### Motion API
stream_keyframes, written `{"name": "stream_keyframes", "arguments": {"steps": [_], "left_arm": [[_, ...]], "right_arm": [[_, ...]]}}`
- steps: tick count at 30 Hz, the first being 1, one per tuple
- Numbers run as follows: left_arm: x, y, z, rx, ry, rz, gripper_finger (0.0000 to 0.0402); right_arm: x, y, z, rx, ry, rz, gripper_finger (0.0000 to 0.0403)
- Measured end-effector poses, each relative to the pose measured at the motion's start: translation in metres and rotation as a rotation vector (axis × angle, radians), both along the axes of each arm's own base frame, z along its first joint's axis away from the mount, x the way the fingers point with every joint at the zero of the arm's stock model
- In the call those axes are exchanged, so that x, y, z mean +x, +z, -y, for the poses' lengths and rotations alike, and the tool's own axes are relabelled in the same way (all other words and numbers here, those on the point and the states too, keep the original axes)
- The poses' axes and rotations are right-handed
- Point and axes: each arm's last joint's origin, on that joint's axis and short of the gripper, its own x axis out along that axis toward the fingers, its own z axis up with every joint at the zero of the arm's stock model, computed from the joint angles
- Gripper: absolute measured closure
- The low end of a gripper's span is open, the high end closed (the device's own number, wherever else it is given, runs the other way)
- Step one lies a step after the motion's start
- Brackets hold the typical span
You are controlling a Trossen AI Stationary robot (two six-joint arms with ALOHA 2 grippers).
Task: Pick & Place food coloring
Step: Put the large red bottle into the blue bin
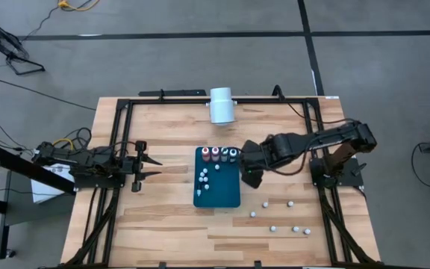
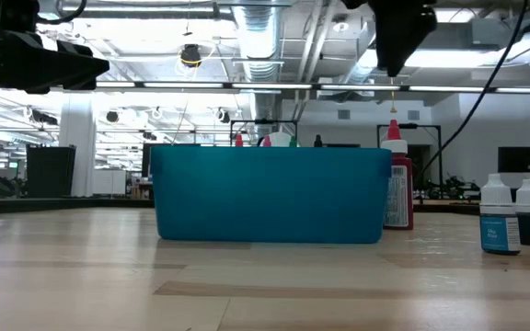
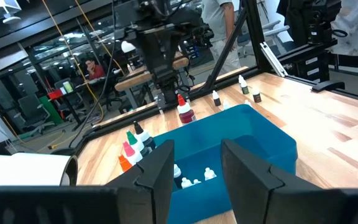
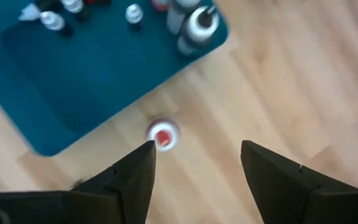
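A teal tray (image 1: 216, 190) sits mid-table. Food coloring bottles stand in a row along its far wall (image 1: 216, 155), and small whitish ones (image 1: 204, 178) lie on its floor. One red bottle (image 4: 163, 135) stands on its base on the wood, just outside the tray's right wall (image 2: 396, 184). My right gripper (image 4: 197, 152) hangs open above it, pointing down, with nothing between its fingers (image 1: 246, 178). My left gripper (image 3: 194, 168) waits open and level near the table's left edge (image 1: 151, 166), facing the tray.
Several loose small bottles (image 1: 273, 228) are scattered on the wood at the near right; two show in the low view (image 2: 498, 216). A large white cylinder (image 1: 221, 104) lies at the far edge. A black frame rail (image 1: 118, 142) borders the table.
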Motion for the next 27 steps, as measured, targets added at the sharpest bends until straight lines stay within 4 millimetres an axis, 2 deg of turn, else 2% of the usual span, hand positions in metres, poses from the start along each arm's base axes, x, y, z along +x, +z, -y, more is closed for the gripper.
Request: {"name": "stream_keyframes", "arguments": {"steps": [6,11,20,27], "left_arm": [[0.0,0.0,0.0,0.0,0.0,0.0,0.0278],[0.0,0.0,0.0,0.0,-0.001,0.001,0.0278],[0.0,0.0,0.0,0.001,0.0,0.0,0.0278],[0.0,0.0,0.0,0.0,0.0,0.0,0.0278]], "right_arm": [[0.004,-0.009,-0.017,0.079,0.003,-0.029,0.0173],[0.011,-0.02,-0.028,0.062,0.104,-0.061,0.0173],[0.017,-0.029,-0.027,0.018,0.236,-0.114,0.0173],[0.023,-0.04,-0.021,-0.03,0.271,-0.179,0.0173]]}}
